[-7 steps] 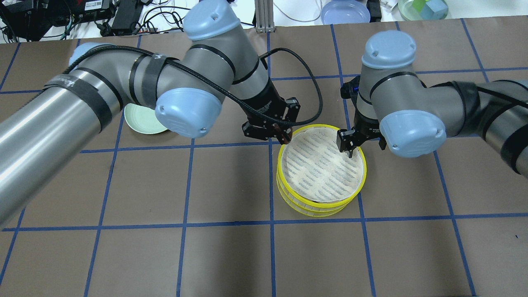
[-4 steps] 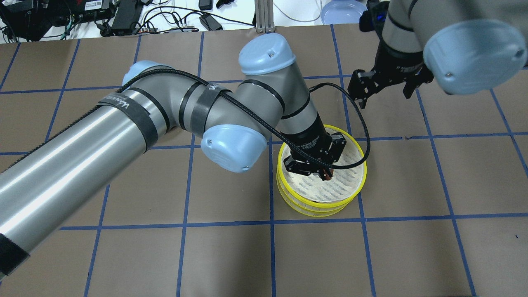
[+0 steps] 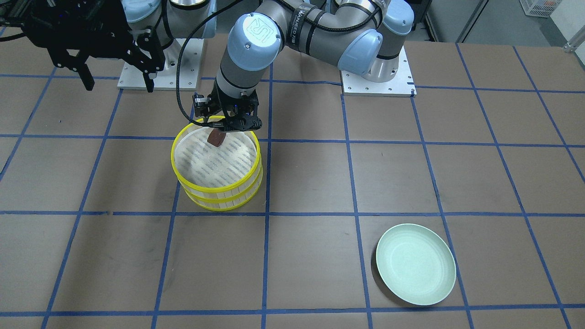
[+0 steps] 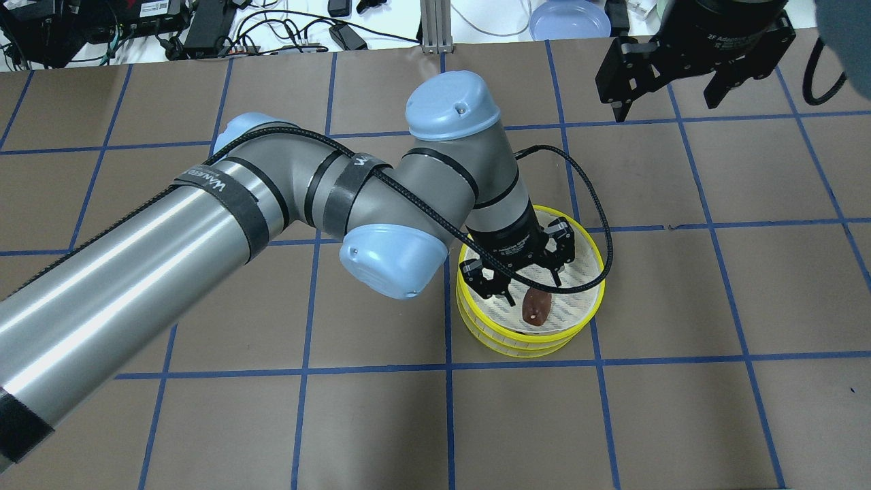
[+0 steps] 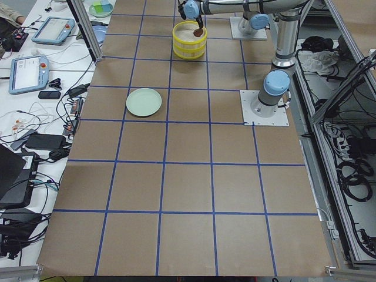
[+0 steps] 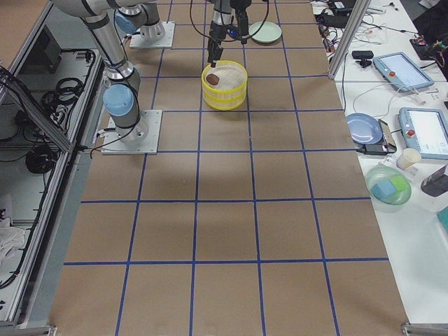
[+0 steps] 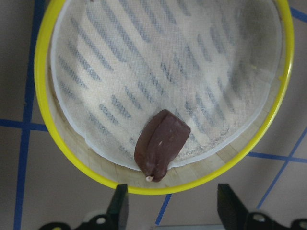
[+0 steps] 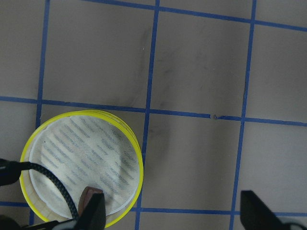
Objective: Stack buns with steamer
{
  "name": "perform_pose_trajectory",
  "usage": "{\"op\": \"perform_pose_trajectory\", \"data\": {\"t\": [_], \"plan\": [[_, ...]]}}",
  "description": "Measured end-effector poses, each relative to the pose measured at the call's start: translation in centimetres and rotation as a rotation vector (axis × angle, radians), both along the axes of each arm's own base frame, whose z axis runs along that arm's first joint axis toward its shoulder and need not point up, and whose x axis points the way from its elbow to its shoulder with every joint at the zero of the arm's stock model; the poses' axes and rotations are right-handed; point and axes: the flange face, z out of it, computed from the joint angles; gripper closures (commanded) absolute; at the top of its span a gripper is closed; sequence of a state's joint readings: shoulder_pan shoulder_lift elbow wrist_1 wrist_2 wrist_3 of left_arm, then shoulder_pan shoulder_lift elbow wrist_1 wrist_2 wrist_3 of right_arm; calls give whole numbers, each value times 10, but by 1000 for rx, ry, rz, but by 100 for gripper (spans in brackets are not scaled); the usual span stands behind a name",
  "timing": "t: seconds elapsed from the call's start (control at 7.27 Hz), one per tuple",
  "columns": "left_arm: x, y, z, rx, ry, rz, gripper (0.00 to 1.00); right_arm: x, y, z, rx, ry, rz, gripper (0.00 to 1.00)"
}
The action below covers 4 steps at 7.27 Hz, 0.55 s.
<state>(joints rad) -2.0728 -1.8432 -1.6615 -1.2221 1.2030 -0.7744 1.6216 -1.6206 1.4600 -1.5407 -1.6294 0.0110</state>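
The steamer (image 4: pixel 476 320) is two yellow-rimmed tiers stacked one on the other, right of the table's middle; it also shows in the front view (image 3: pixel 219 194). The dark reddish-brown bun (image 4: pixel 534 307) lies on the top tier's white floor near its rim, seen close in the left wrist view (image 7: pixel 162 143). My left gripper (image 4: pixel 531 284) is open just above the bun, not touching it. My right gripper (image 4: pixel 667 102) is open and empty, raised well beyond the steamer. The cream bun is not in view.
A pale green plate (image 3: pixel 416 265) lies empty on the robot's left side, hidden under the left arm in the overhead view. A blue plate (image 4: pixel 570 19) and cables lie past the table's far edge. The arm base plates (image 3: pixel 377 77) stand at the robot's side.
My left gripper has opened and let go of the brown bun, which now lies in the top tier. My right gripper has drawn further up and away from the steamer.
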Motion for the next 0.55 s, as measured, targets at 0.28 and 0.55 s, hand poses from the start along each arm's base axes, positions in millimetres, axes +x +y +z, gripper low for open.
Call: {"op": "perform_pose_trajectory", "data": {"t": [0.28,0.55], "plan": [[51,-43,26,-173,-119,-51,3,5,3,3,-5,-53,-53,1],[114,-76,68,-275,-280,-184,1,7,1,1,-20,-76,-143,1]]}}
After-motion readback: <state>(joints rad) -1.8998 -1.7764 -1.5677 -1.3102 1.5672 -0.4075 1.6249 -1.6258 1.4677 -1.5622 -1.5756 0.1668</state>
